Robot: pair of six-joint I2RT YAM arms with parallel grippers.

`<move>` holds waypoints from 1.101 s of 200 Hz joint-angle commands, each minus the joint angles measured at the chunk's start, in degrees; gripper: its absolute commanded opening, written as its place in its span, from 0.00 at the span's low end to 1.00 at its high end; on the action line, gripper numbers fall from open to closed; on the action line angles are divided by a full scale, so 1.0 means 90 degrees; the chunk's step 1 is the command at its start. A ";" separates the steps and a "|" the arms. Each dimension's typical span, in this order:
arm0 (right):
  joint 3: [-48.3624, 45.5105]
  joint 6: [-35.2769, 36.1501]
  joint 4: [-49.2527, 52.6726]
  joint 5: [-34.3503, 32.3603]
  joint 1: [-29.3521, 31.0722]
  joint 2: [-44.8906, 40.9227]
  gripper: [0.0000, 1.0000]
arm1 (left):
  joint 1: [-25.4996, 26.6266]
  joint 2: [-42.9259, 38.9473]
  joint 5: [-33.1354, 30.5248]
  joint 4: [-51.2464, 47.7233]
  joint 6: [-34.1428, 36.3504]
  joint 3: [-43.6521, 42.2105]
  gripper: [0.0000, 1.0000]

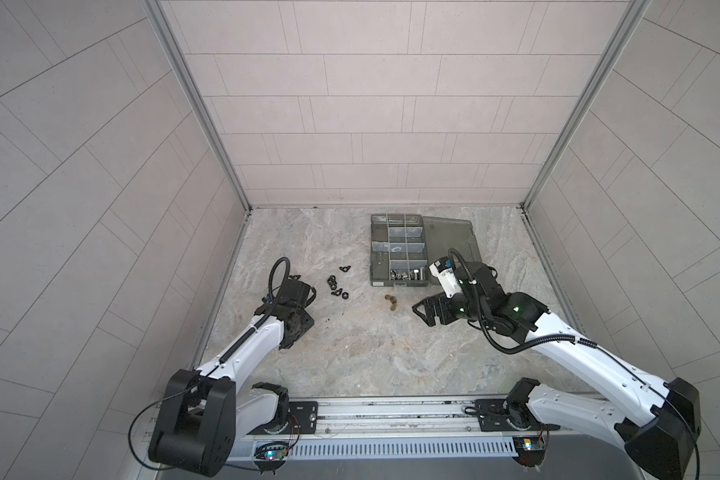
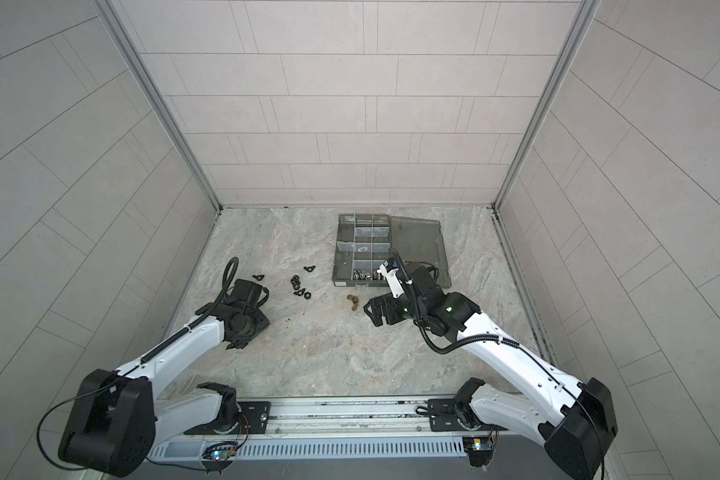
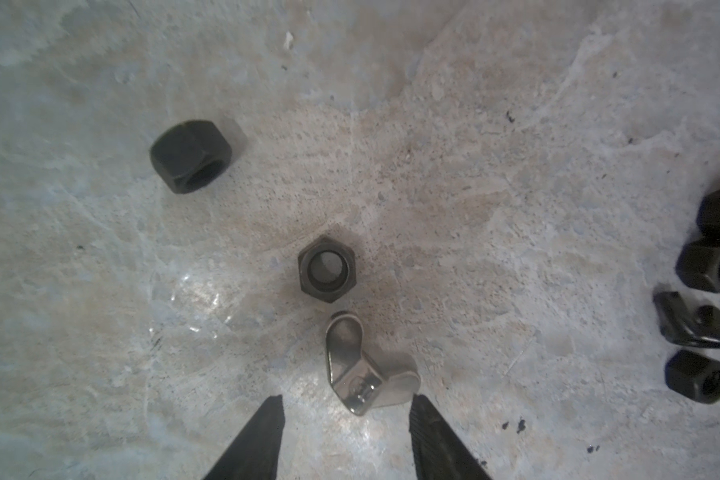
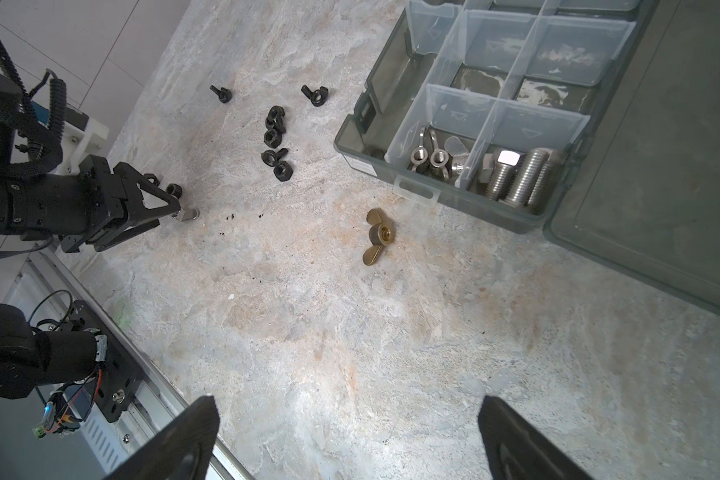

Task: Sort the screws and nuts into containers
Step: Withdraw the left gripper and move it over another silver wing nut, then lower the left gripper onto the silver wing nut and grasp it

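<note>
Left wrist view: silver wing nut (image 3: 368, 370), one wing toward black hex nut (image 3: 327, 270).

Robot lab test cell: pale panelled walls (image 1: 350, 104), aluminium corner posts (image 1: 200, 104), stone-look tabletop (image 1: 350, 353), arm-mounting rail (image 1: 391, 411).

No readable text, brand or number is shown. A small pale label (image 1: 377, 283) is seen on the organizer box (image 1: 373, 249) (too blurred to be read).
</note>
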State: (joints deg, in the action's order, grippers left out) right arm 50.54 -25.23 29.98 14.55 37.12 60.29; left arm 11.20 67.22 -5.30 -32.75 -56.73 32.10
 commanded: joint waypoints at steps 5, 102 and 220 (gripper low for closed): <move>-0.0001 0.0099 0.0029 -0.0101 0.0021 0.0058 0.99 | -0.0141 0.0103 -0.0030 0.0093 0.0135 -0.0051 0.54; 0.0019 0.0116 0.0019 -0.0072 -0.0056 0.0170 0.99 | -0.0365 0.0838 0.0421 0.0363 0.0378 0.0043 0.48; -0.0033 0.0082 0.0009 -0.0013 -0.0092 0.0127 0.99 | -0.0416 0.1013 0.0670 0.0485 0.0584 -0.0022 0.21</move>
State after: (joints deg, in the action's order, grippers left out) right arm 50.54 -24.43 29.98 14.59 36.58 62.00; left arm 7.68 75.18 -1.43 -27.75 -52.31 33.30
